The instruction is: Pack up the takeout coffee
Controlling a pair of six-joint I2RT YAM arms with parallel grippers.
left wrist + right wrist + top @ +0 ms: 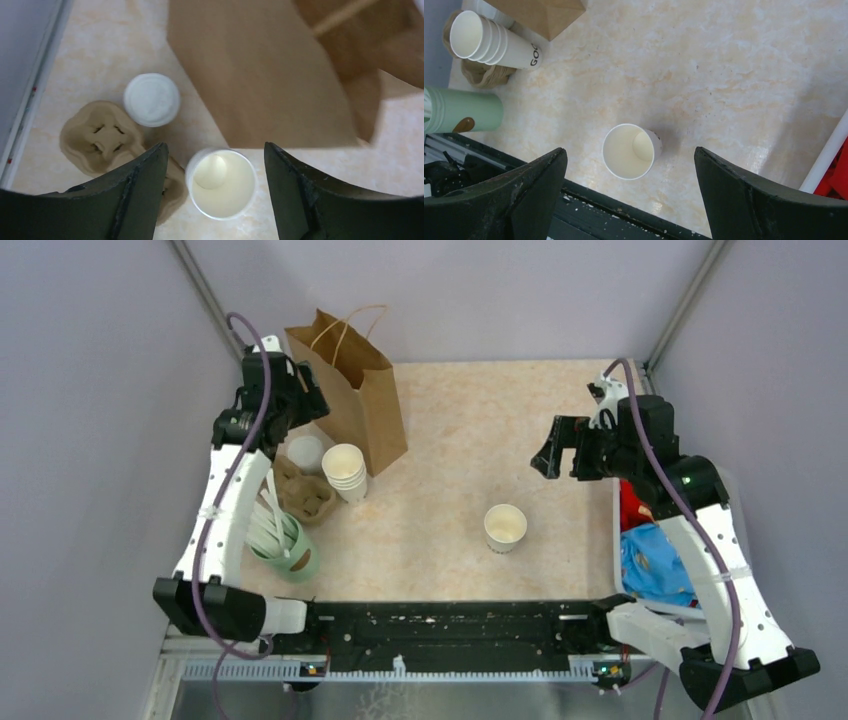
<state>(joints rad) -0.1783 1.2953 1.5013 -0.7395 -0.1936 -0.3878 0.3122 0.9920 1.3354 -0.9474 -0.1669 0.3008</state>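
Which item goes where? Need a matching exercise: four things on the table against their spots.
Things:
1. brown paper bag with handles
2. stack of lidless cream paper cups
3. single lidless cream paper cup
4. pale green cylindrical holder

Places:
A. alone in the middle
B. near-left corner
C. upright at the back left
D. just in front of the bag

Pairs: 1-C, 2-D, 3-A, 4-B
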